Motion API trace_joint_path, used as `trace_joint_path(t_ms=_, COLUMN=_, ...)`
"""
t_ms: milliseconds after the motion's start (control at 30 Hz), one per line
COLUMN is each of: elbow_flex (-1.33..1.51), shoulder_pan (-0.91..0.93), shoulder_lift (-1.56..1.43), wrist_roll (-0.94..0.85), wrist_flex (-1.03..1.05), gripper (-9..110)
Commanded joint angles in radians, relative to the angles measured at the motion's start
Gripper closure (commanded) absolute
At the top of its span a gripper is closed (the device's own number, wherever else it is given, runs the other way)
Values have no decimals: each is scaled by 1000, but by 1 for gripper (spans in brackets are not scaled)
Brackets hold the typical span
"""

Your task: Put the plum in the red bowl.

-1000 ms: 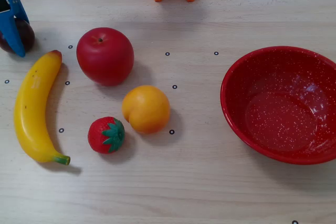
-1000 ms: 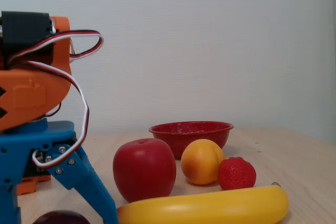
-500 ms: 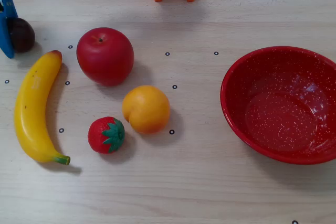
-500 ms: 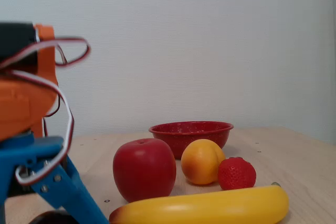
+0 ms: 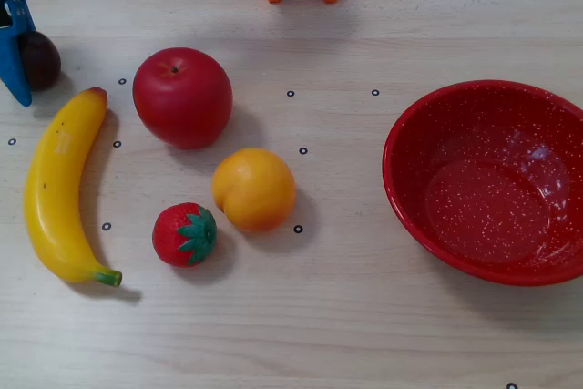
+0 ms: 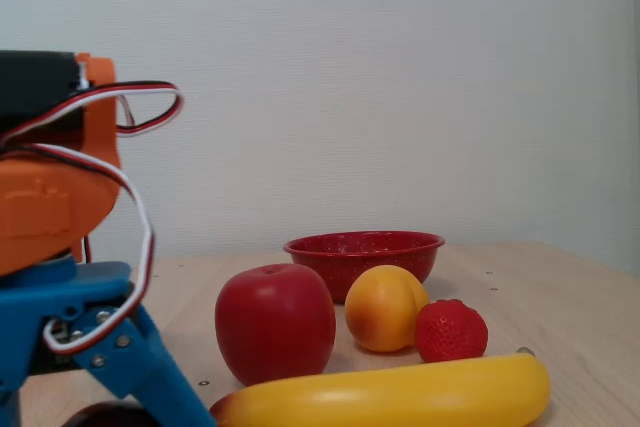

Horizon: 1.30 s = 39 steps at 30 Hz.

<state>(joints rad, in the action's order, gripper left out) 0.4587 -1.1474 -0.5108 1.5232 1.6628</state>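
Pale wood-grain tabletop [image 5: 346, 334] dotted with small black ring marks carries five pieces of glossy fruit: one red apple [image 5: 182, 97], one orange peach [image 5: 253, 189], one strawberry [image 5: 184, 234], one curved yellow banana [image 5: 56, 187], and one dark plum [image 5: 40, 60] at the far left edge. The blue gripper [image 5: 16, 61] touches the plum's left side; its other finger lies out of frame, so a grip cannot be confirmed. One speckled enamel red bowl [image 5: 547, 107] sits well apart, right.

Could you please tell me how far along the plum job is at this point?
Early stage. Done: the gripper has reached the plum at the table's far left in the top-down fixed view, one blue finger against it. In hand: closing on it; a firm grip cannot be confirmed. Left: carrying it past the apple into the empty red bowl.
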Motion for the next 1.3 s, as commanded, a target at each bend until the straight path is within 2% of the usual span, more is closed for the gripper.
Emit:
trace_joint_path(t_ms=0, elbow_flex=-34, shoulder_pan=35, shoulder_lift=-37, wrist_roll=-9, wrist_flex=-15, gripper=60)
trace_joint_path(t_ms=700, elbow_flex=-31, shoulder_pan=41, shoulder_lift=-32, wrist_roll=-6, wrist_flex=-61, gripper=66)
trace_joint_path(t_ms=900, elbow_flex=-26, shoulder_pan=43, shoulder_lift=-32, wrist_roll=12, wrist_flex=-67, gripper=76)
trace_joint_path(t_ms=1100, elbow_flex=-26, shoulder_pan=44, shoulder_lift=-38, wrist_roll=32, wrist_flex=-58, gripper=101)
trace_joint_path(t_ms=1267, elbow_flex=-51, shoulder_pan=48, shoulder_lift=-74, wrist_roll=6, wrist_flex=-17, gripper=101)
